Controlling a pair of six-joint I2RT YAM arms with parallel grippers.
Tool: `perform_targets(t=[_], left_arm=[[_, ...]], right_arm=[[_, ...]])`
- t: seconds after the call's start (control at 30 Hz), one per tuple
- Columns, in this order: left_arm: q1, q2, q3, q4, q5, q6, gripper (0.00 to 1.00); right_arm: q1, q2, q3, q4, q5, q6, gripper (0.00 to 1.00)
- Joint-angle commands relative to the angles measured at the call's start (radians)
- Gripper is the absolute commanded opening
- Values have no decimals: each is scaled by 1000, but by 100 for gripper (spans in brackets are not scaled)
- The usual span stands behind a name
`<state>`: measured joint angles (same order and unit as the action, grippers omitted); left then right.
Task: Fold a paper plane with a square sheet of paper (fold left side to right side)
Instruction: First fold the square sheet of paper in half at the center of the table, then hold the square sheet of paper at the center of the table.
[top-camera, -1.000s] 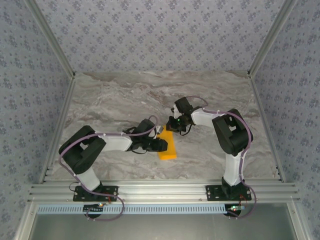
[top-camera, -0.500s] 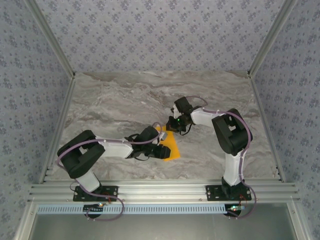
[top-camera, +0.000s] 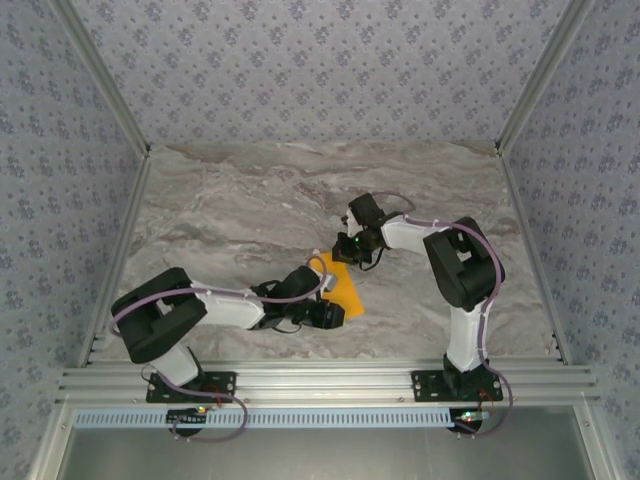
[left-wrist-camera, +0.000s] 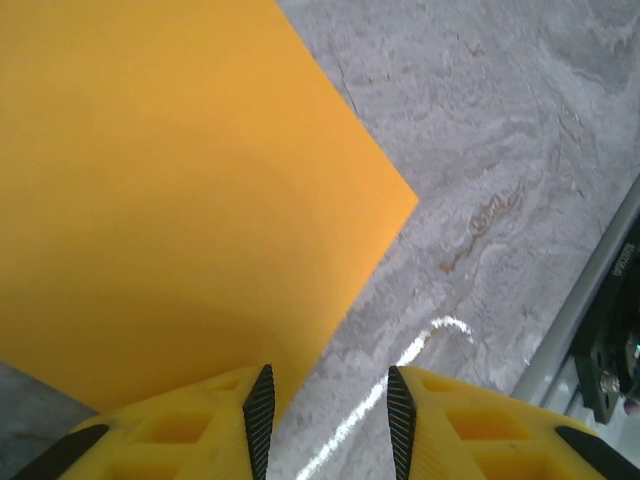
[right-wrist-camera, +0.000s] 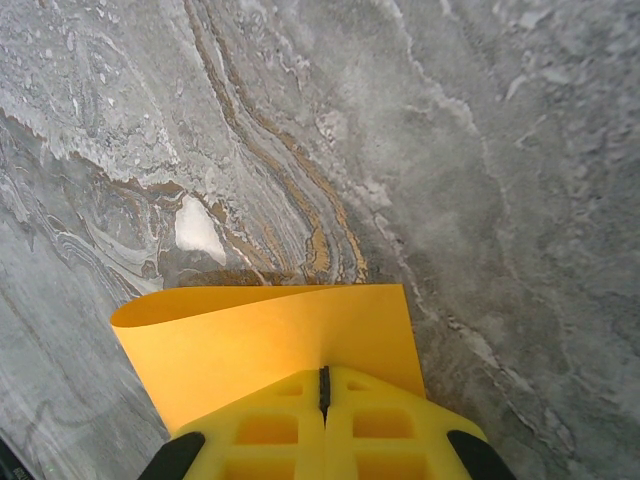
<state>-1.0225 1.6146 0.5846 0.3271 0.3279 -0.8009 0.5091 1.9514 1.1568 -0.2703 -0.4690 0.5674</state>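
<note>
The orange-yellow sheet of paper (top-camera: 348, 288) lies on the marble table (top-camera: 250, 200) between my two grippers. In the left wrist view the paper (left-wrist-camera: 180, 180) spreads flat across the upper left, one corner pointing right. My left gripper (top-camera: 335, 315) (left-wrist-camera: 329, 420) is open at the sheet's near end; bare table shows between its fingers and the paper's edge runs under the left finger (left-wrist-camera: 260, 415). My right gripper (top-camera: 345, 255) (right-wrist-camera: 323, 385) is shut, its tips pinching the paper (right-wrist-camera: 260, 340). The sheet's far edge curls up off the table.
An aluminium rail (top-camera: 320, 380) runs along the table's near edge, close behind the left gripper, and shows in the left wrist view too (left-wrist-camera: 590, 300). Patterned walls (top-camera: 320, 70) close in the back and both sides. Open marble stretches to the left and far side.
My left gripper has slid toward the near edge and a little right, along the paper. The sheet has turned slightly. The right gripper has stayed in place, shut.
</note>
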Motion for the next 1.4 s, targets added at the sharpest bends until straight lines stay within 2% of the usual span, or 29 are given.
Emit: perform_targets(t=[0.0, 0.27, 0.47, 0.57, 0.7, 0.97, 1.2, 1.37], left_arm=[[-32, -15, -47, -79, 78, -44, 37], [-17, -122, -28, -131, 85, -20, 38], [118, -270, -22, -195, 100, 8, 42], [193, -282, 1, -214, 124, 43, 43], [245, -216, 37, -180, 166, 65, 43], [244, -28, 110, -77, 225, 60, 41], [223, 74, 154, -80, 220, 64, 40], [212, 110, 161, -135, 174, 69, 41]], right_arm=[[-3, 58, -11, -73, 68, -11, 0], [-1, 54, -9, -65, 58, -11, 0], [3, 44, -12, -37, 44, -9, 0], [5, 44, -12, -25, 38, -8, 0], [5, 41, -12, -17, 31, -8, 0], [9, 43, -14, -8, 23, -7, 1], [11, 41, -7, -7, 15, -14, 1], [12, 32, -5, -21, 29, -27, 1]])
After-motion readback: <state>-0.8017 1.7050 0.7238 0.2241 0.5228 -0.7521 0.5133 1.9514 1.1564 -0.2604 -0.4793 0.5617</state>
